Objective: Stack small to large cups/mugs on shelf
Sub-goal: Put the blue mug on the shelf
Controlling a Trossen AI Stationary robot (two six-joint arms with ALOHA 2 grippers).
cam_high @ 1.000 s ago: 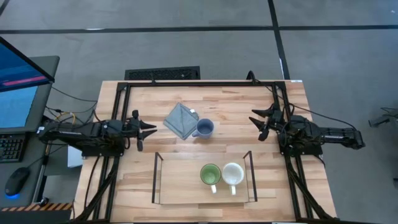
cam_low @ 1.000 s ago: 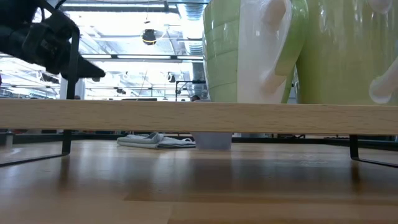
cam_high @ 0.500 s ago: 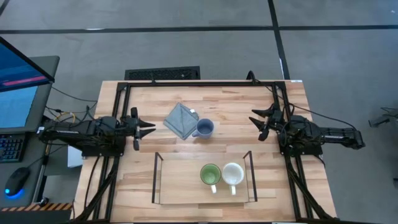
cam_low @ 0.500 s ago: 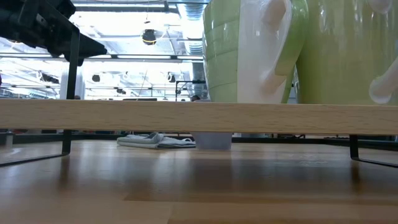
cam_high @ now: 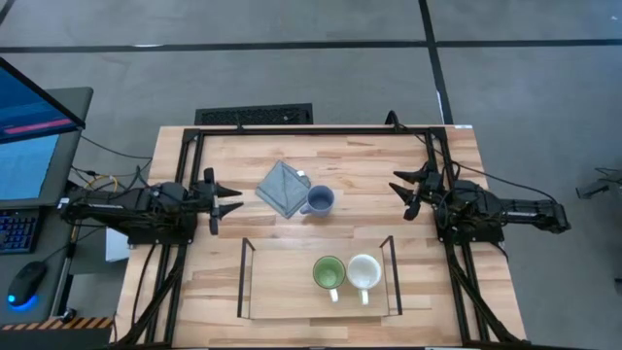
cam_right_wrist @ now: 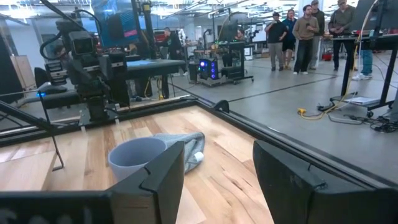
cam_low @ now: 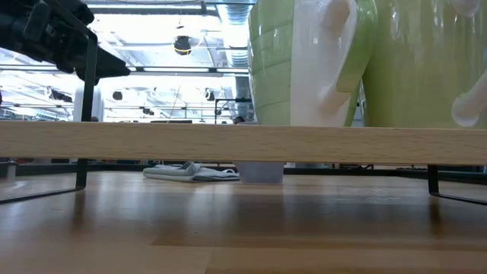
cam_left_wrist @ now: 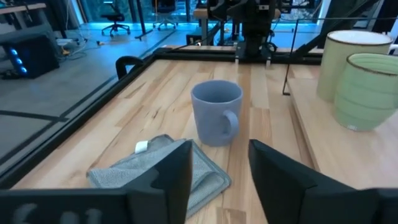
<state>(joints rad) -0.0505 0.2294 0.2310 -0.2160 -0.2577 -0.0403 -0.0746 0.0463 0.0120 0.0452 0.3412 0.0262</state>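
Note:
The blue-grey mug (cam_high: 320, 201) stands upright on the tabletop beside a grey folded cloth (cam_high: 283, 189). The green mug (cam_high: 328, 273) and the cream-white mug (cam_high: 363, 272) stand side by side on their bases on the light-wood shelf (cam_high: 282, 287), handles toward the near edge. My left gripper (cam_high: 237, 201) hovers open at the table's left side, pointing at the cloth and the blue-grey mug (cam_left_wrist: 216, 112). My right gripper (cam_high: 397, 194) is open at the right side, facing the same mug (cam_right_wrist: 134, 163). Neither touches anything.
The shelf's black wire ends (cam_high: 242, 277) rise at both sides of the board. A black frame (cam_high: 292, 129) runs around the tabletop. A monitor and keyboard (cam_high: 29, 146) sit left of the table. People (cam_right_wrist: 305, 28) stand far off in the room.
My left gripper has risen a little above the table's left side and its fingers have opened wider. The mugs, the cloth and my right gripper have stayed where they were.

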